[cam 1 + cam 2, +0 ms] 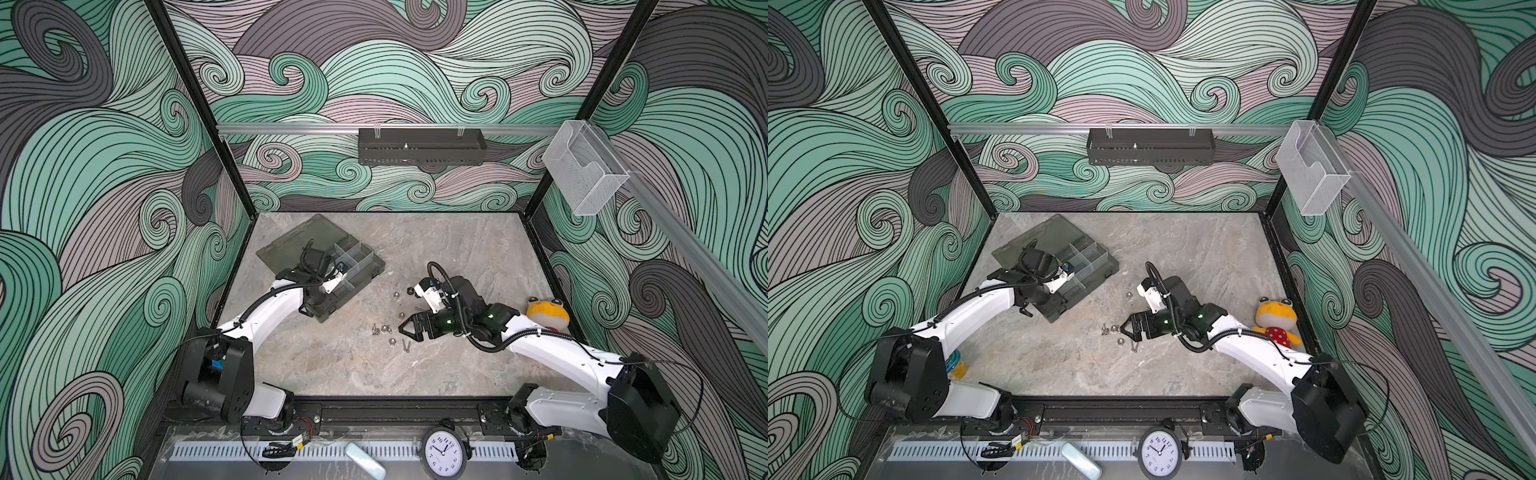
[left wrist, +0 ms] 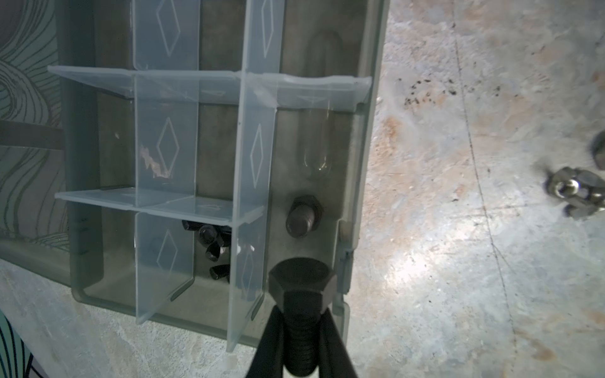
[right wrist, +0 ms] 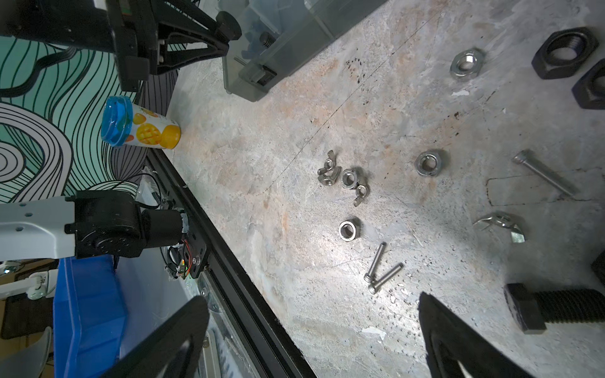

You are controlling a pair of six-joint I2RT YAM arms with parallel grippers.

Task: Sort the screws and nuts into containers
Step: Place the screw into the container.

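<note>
Left claw [image 2: 302,330] is pinched on a black bolt [image 2: 302,288] by its shank, head over the organiser box [image 2: 358,137] edge compartment where a second bolt [image 2: 302,216] lies, evidently for release there. Right of the box, the right claw [image 3: 311,301] gapes wide near loose silver nuts [image 3: 349,230] and screws [image 3: 375,261] on the tabletop [image 3: 262,147], presumably choosing.

My left end effector [image 2: 301,312] pinches a bolt [image 2: 302,283], arm stretched forward; my right end effector [image 3: 311,299] hangs wide open, wrist turned inward.

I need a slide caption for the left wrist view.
Left gripper holds a black bolt over the organiser box.
</note>
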